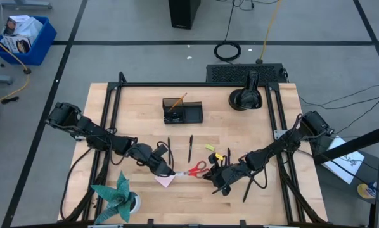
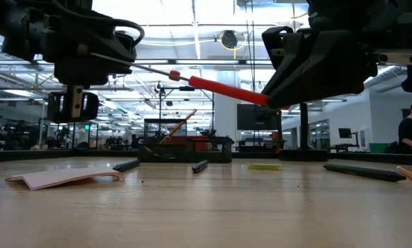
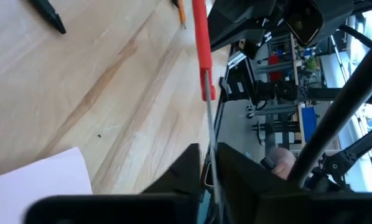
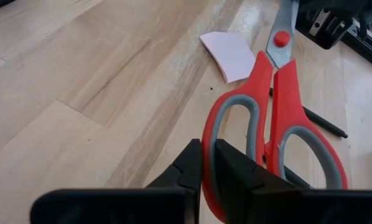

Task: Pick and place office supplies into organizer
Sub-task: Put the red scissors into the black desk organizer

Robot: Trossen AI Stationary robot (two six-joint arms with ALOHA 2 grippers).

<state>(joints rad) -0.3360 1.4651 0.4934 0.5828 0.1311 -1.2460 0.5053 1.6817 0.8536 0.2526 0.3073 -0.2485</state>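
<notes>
Red-handled scissors (image 4: pixel 270 124) with grey-lined finger loops are lying nearest the lens, handles toward the camera and blades (image 4: pixel 284 18) pointing away, a red pivot screw showing. The right gripper (image 4: pixel 208 163) is sitting with its two dark fingers (image 4: pixel 187 165) drawn close together, pinching the rim of one loop. A pink sticky-note pad (image 4: pixel 231 54) is resting on the pale wooden tabletop (image 4: pixel 86 87) just beyond. A thin black pen (image 4: pixel 323 121) is lying partly under the handles. The other arm's dark gripper (image 4: pixel 328 22) is showing at the blades.
</notes>
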